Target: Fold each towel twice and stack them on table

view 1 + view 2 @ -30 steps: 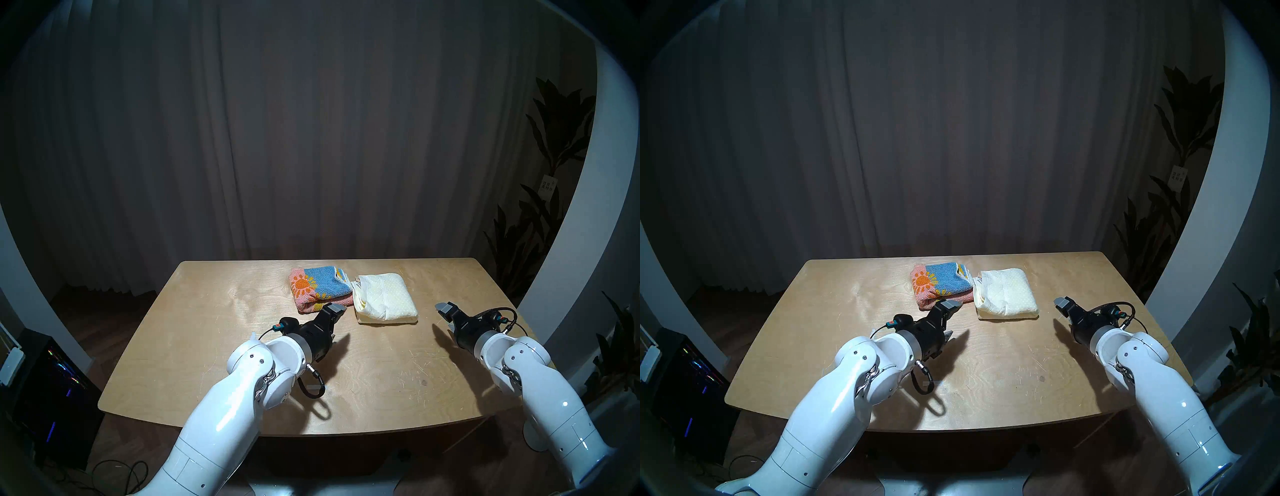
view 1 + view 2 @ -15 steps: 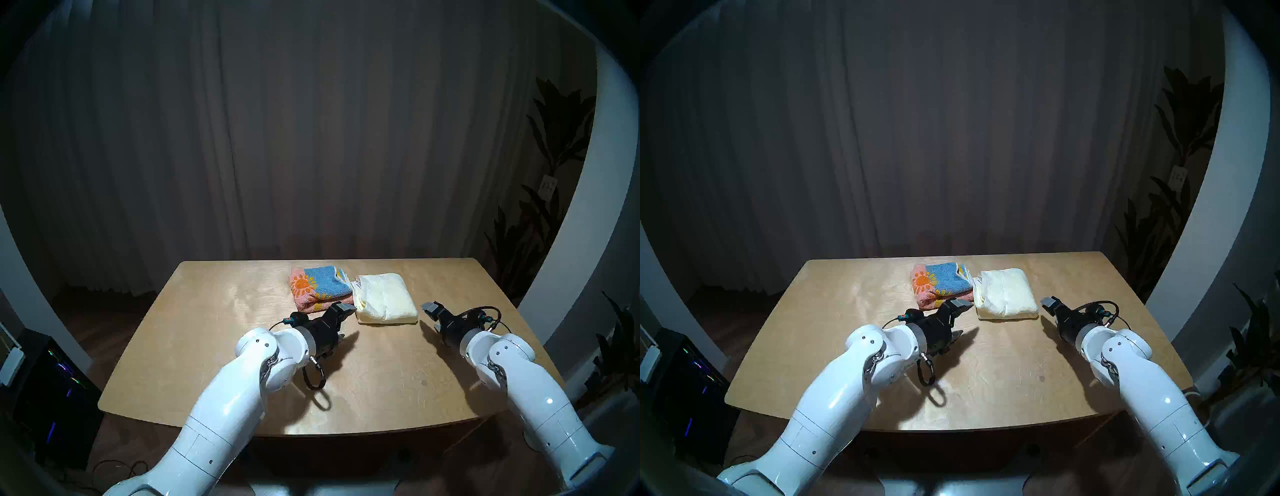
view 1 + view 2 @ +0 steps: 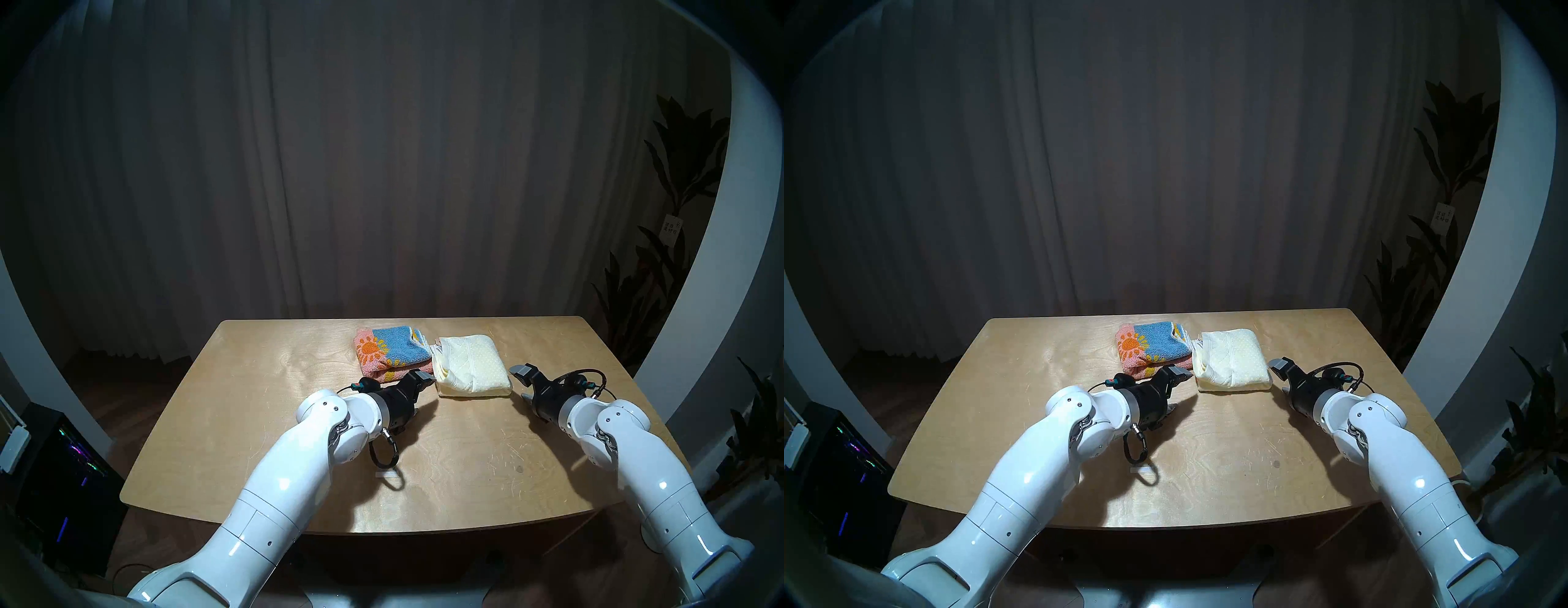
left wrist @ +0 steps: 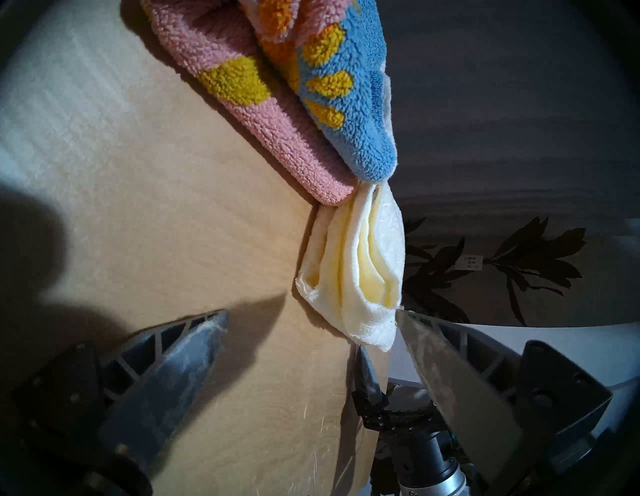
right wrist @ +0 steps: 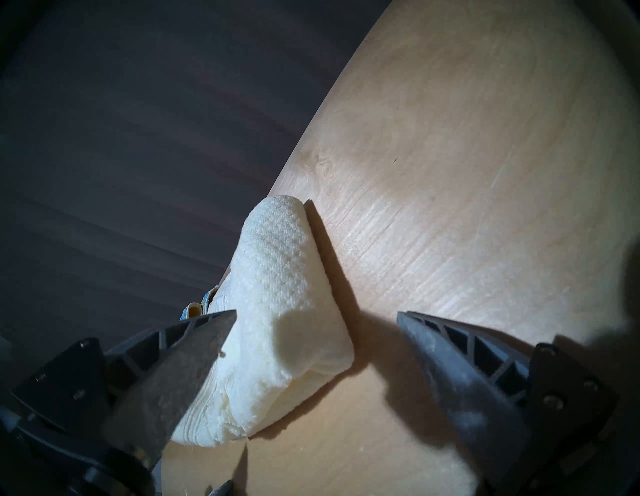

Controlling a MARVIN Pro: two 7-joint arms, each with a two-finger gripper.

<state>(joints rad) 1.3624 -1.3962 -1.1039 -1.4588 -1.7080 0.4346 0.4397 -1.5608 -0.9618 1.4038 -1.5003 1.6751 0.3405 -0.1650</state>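
Both end effectors, left and right, fingers apart and empty, had closed in on the cream towel's near corners, likely for stacking.

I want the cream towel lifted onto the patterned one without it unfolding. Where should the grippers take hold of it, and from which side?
Probably at its two near corners, coming in low from the near edge. The cream towel lies folded flat on the table, with loose layered edges toward the patterned towel. The left gripper should pinch all those layers together; the right gripper takes the rounded fold.
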